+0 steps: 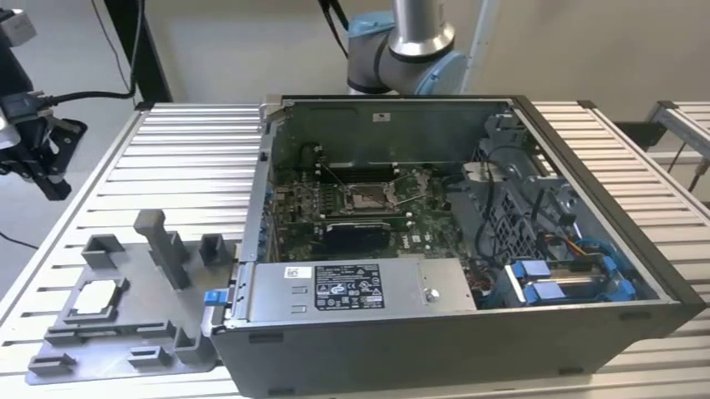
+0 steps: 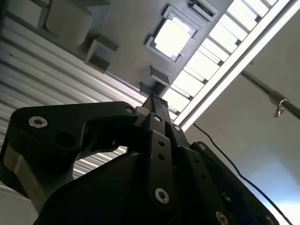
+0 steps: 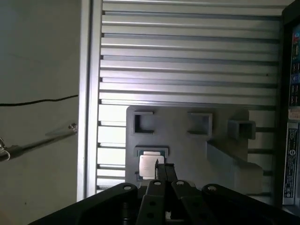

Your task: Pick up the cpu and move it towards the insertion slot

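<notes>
The cpu (image 1: 95,298), a small silvery square chip, lies flat in a recess of the grey plastic tray (image 1: 133,341) at the exterior view's lower left. Both wrist views show it from above, as the cpu (image 2: 171,37) and the cpu (image 3: 147,165) in the tray (image 3: 187,145). My gripper (image 1: 46,170) hangs well above the table's edge at the exterior view's far left, apart from the chip. Its black fingers (image 3: 161,169) are pressed together with nothing between them. The insertion slot (image 1: 367,197), a shiny metal frame with a dark centre, sits on the green board inside the open case.
The open computer case (image 1: 444,274) takes up the middle and the exterior view's right of the slatted metal table (image 1: 189,158). Upright grey posts (image 1: 166,245) rise from the tray near the chip. The arm's base (image 1: 400,50) stands behind the case. A cable (image 3: 37,101) runs off the table.
</notes>
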